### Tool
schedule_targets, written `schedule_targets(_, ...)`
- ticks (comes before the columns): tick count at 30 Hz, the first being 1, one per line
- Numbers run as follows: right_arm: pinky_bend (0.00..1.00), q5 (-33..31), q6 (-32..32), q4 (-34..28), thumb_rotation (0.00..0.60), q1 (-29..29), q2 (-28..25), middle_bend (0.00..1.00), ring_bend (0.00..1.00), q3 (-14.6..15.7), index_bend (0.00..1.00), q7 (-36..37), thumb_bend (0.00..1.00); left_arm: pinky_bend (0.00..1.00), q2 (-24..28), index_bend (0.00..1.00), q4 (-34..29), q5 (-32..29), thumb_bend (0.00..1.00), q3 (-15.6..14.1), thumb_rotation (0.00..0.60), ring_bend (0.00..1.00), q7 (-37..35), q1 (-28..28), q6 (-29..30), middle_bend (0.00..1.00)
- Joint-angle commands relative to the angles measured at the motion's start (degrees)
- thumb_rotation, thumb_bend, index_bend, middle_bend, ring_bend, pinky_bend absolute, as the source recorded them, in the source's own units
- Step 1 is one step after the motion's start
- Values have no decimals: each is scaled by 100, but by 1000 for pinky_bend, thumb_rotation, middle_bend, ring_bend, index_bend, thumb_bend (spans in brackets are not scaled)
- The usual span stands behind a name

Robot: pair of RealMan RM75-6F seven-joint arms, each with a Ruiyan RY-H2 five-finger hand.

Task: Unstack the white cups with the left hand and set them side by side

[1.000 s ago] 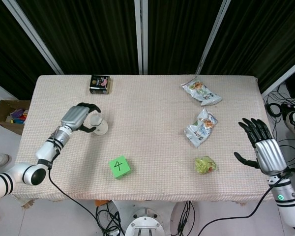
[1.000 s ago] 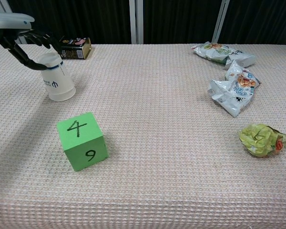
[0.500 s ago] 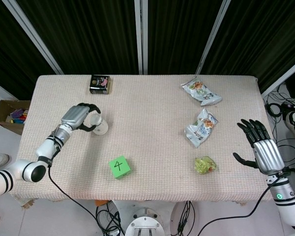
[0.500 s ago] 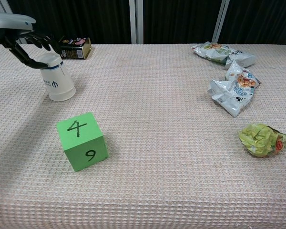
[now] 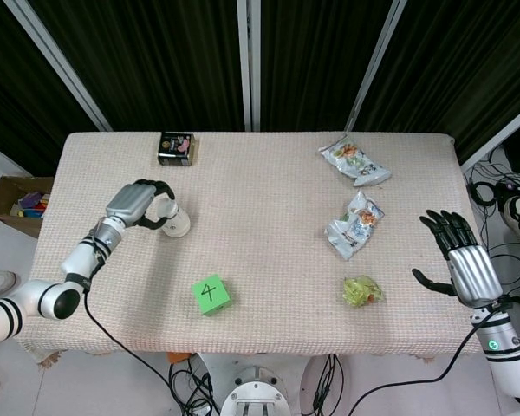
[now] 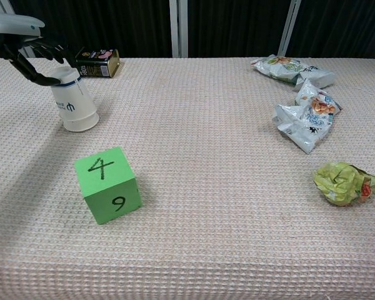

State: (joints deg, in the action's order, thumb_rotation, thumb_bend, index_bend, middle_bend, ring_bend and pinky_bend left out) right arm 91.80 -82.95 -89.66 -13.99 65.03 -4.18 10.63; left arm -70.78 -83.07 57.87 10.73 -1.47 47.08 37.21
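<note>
White paper cups [image 6: 74, 103], nested into one stack, stand mouth-down at about nine o'clock on the surface [image 5: 269, 260], which wears a pale woven cloth. The stack tapers upward, tilts slightly, and carries a thin blue band near its top and a small dark mark on its side. The left robot hand [image 5: 139, 204] grips the stack's upper end, dark fingers [image 6: 40, 50] curled over the top and around the sides. At eleven o'clock, near the far edge, lies a dark box [image 5: 176, 147]. A green cube [image 6: 108, 184] marked 4 on top and 9 on its front face sits at seven o'clock, well apart from the cups. Two snack bags lie toward the right, one [image 5: 354, 161] at one o'clock and one [image 5: 354, 224] at three. A crumpled green wrapper [image 6: 345, 182] rests at four o'clock. The right robot hand [image 5: 458, 256] hovers off the surface's right edge, empty, fingers spread apart.
</note>
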Motion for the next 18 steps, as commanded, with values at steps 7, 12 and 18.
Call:
schedule_targets(7,25,24,-56,22,600,32,-4,76,0,8,110,31,158,145,447,408,-444,21,373,12,600,174,108,-114,290,204)
schedule_targets(12,25,55,-136,11,600,66,-19,76,0,6,110,43,158,145,854,408,-1010,166,370,95,600,174,138,-304,752,209)
schedule_targets(18,25,85,-172,19,600,85,8,76,0,17,110,47,158,145,858,417,-1528,1009,371,146,600,174,-4,-443,1290,213)
